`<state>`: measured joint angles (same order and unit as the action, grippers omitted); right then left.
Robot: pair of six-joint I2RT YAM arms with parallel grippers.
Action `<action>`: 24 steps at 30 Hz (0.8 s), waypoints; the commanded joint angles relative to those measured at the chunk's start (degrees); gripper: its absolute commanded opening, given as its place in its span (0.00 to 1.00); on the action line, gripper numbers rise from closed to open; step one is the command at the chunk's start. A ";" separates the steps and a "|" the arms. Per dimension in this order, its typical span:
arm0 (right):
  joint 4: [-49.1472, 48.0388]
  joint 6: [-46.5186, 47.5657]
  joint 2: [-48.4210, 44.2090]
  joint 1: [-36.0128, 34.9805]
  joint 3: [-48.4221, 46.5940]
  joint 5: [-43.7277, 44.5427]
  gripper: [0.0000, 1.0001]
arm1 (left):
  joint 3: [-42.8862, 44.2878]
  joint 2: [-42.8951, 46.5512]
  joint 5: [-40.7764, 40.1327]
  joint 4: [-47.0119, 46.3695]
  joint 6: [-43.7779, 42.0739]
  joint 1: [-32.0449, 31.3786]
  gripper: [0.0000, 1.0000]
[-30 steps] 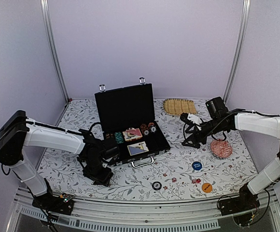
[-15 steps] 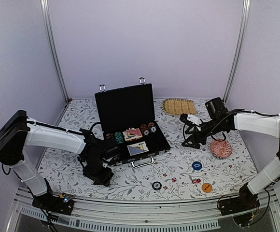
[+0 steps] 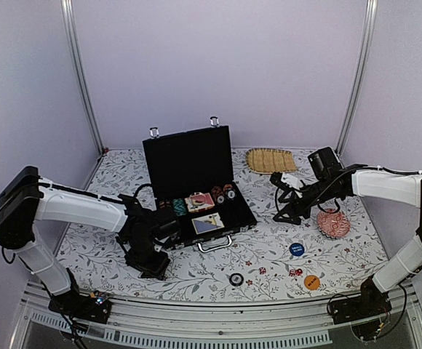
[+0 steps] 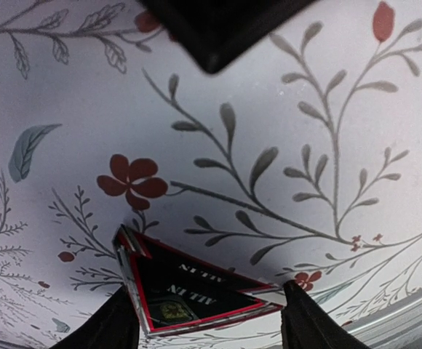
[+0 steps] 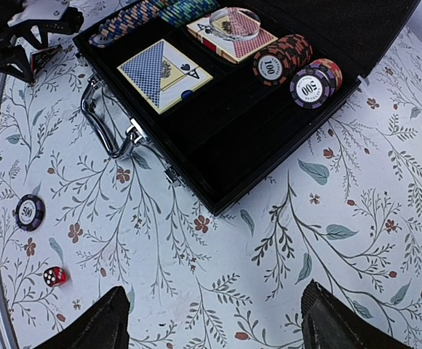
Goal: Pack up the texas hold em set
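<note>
Little moves: the right pincer [image 5: 215, 323], wide and empty, is still beside the open briefcase [image 5: 262, 138], while the left pincer [image 4: 209, 329] stays at its front-left corner gripping the ALL IN plaque [image 4: 189, 291]; a chip [image 5: 30, 211] and die [image 5: 53, 275] still wait on the bench [image 5: 305, 240]

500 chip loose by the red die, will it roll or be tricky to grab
Lying flat on the floral cloth, the 500 chip probably won't roll unless tipped onto its round edge. Its thin profile likely makes pinching fiddly; a push should slide it.
</note>
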<state>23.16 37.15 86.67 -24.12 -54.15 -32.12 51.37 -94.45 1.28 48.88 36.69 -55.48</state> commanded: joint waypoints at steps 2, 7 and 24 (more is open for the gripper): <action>0.99 0.56 1.02 -0.49 -1.55 -0.93 0.83 | -2.83 0.35 -0.57 -4.75 -0.38 0.71 0.61; 1.14 0.60 1.32 -0.71 -1.66 -1.00 0.83 | -0.83 4.24 -1.32 -0.52 -0.93 0.53 0.56; 1.71 0.65 1.24 -1.13 -2.16 -0.91 0.83 | 30.41 -9.22 -7.75 4.09 -3.76 2.07 0.57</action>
<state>24.14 37.34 87.61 -24.86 -54.81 -32.14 77.30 -97.65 -4.16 54.81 33.80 -54.78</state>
